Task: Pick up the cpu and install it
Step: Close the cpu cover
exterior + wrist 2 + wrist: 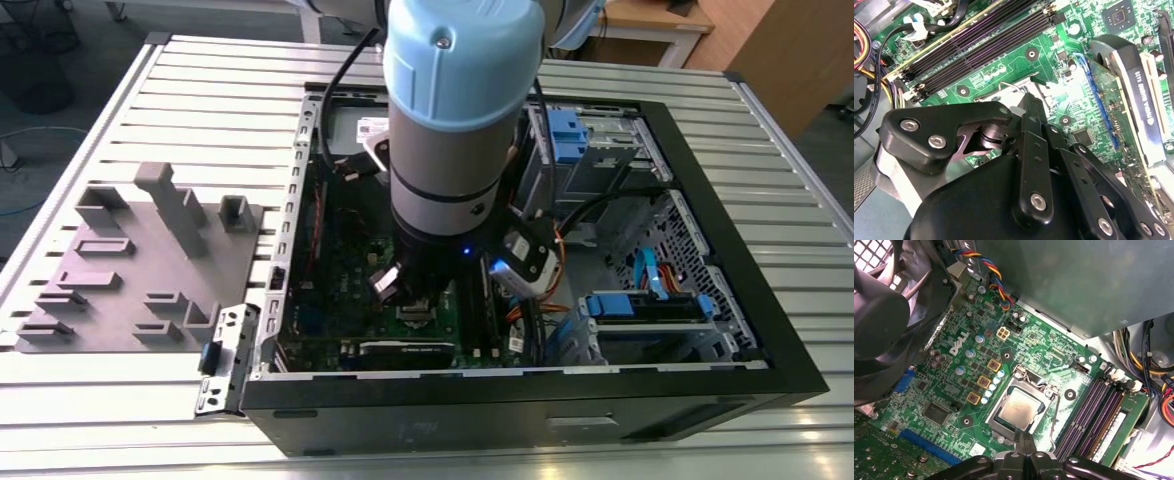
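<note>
Looking down the first wrist view, you see the black two-finger gripper (1023,447) with its jaws pressed together and holding nothing, just beside the small flat silver-grey square cpu (1019,409), which sits in the shiny metal socket frame (1050,396) on the green circuit board (949,390).

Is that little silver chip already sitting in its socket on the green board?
Yes, in the first wrist view the cpu lies flat inside the metal socket frame on the green circuit board.
</note>
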Action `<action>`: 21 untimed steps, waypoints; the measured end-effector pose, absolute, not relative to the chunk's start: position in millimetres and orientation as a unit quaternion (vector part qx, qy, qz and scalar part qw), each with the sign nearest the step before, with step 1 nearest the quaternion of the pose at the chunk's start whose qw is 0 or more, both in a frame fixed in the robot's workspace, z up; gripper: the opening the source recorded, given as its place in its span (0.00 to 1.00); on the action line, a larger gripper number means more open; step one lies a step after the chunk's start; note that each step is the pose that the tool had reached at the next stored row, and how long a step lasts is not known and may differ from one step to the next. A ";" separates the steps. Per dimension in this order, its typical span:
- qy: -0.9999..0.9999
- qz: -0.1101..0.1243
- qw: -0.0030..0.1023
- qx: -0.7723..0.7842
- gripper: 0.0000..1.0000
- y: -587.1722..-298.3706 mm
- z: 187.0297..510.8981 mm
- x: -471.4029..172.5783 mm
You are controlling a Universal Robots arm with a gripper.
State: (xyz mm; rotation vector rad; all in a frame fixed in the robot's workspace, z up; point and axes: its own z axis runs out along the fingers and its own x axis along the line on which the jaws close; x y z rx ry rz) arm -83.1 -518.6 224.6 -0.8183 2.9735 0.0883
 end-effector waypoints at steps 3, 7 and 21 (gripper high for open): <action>0.963 0.029 0.028 -0.265 0.11 -518.1 226.2 -83.1; 0.963 0.029 0.028 -0.265 0.11 -517.9 230.4 -83.0; 0.963 0.029 0.028 -0.265 0.11 -510.3 234.9 -82.7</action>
